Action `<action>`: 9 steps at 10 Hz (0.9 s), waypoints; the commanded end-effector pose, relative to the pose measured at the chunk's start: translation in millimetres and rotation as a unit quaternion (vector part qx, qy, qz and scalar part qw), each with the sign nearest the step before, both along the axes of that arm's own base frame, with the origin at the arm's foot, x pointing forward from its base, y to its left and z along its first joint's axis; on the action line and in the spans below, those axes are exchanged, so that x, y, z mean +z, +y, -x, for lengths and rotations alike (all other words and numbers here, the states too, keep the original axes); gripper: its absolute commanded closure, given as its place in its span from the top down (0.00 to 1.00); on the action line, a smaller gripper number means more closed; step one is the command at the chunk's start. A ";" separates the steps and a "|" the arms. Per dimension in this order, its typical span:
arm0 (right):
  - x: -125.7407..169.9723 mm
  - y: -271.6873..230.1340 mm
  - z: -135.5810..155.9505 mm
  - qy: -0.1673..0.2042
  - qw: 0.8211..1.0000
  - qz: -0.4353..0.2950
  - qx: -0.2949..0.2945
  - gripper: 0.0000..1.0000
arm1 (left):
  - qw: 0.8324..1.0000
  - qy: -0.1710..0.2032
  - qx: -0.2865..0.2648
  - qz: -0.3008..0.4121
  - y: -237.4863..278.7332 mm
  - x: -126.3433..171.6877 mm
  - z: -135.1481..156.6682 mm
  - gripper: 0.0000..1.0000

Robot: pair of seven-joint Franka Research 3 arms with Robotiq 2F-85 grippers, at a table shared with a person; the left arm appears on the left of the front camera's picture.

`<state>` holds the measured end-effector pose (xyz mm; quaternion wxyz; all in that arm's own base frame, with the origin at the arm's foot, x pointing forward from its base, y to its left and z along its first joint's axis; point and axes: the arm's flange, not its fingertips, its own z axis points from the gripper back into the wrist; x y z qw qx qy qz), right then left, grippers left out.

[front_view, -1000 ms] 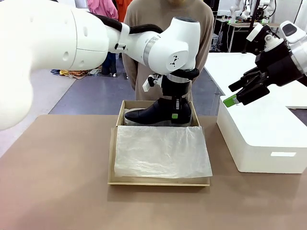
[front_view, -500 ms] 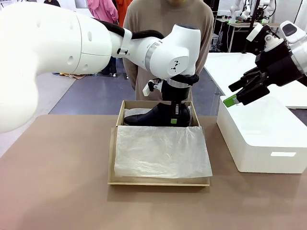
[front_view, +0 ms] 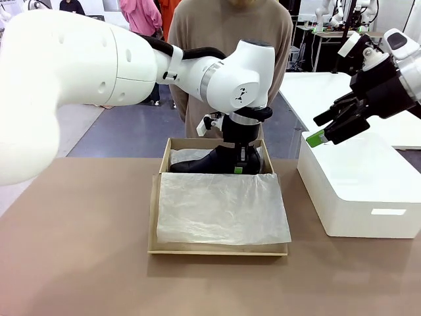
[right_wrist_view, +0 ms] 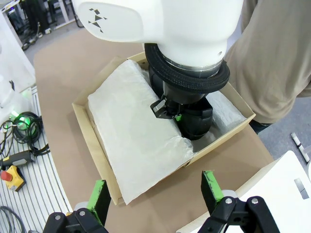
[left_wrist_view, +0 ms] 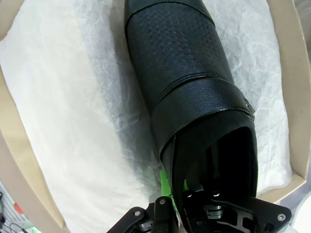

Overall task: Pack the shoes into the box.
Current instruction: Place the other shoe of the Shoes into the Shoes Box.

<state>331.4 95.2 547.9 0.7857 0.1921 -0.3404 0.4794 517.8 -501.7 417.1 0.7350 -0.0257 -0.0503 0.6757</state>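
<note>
Gripping one black shoe (left_wrist_view: 181, 63) at the heel opening, left jaws are clenched on its rim, one finger inside, so it rides level, sole down. Shoe is low inside the box (front_view: 165, 157), over white tissue (left_wrist_view: 73, 121); contact unclear. Right jaws spread, empty, above white block (front_view: 368, 191), probably parked out of the way. No readable print on shoe or box.

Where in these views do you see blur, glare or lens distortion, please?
Front view: even light; the near white left arm looms oversized; the tan cardboard shoebox sharp. Left wrist view: faint sheen on the glossy black leather shoe, box walls bowed.
</note>
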 end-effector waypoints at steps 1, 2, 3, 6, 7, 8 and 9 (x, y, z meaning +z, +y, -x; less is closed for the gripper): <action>-0.4 -0.5 -3.3 -0.006 1.000 -0.010 0.011 1.00 | 0.999 0.011 0.031 -0.001 -6.6 7.6 -3.3 0.00; -0.4 -0.5 -3.3 -0.006 1.000 -0.010 0.011 1.00 | 0.999 0.013 0.030 0.001 -6.4 8.2 -2.9 0.19; -0.4 -0.5 -3.3 -0.006 1.000 -0.010 0.011 1.00 | 0.999 0.018 0.030 0.002 -5.8 8.7 -3.2 0.39; -0.4 -0.5 -3.3 -0.006 1.000 -0.010 0.011 1.00 | 0.999 0.015 0.030 0.000 -6.3 25.4 -3.1 0.98; -0.4 -0.5 -3.3 -0.006 1.000 -0.010 0.011 1.00 | 0.999 0.007 0.032 -0.002 -7.0 38.4 -4.4 1.00; -0.4 -0.5 -3.3 -0.006 1.000 -0.010 0.011 1.00 | 0.999 -0.002 0.035 -0.008 -7.4 50.5 -5.6 1.00; -0.4 -0.5 -3.3 -0.006 1.000 -0.010 0.011 1.00 | 0.999 -0.007 0.037 -0.010 -7.1 61.5 -7.1 1.00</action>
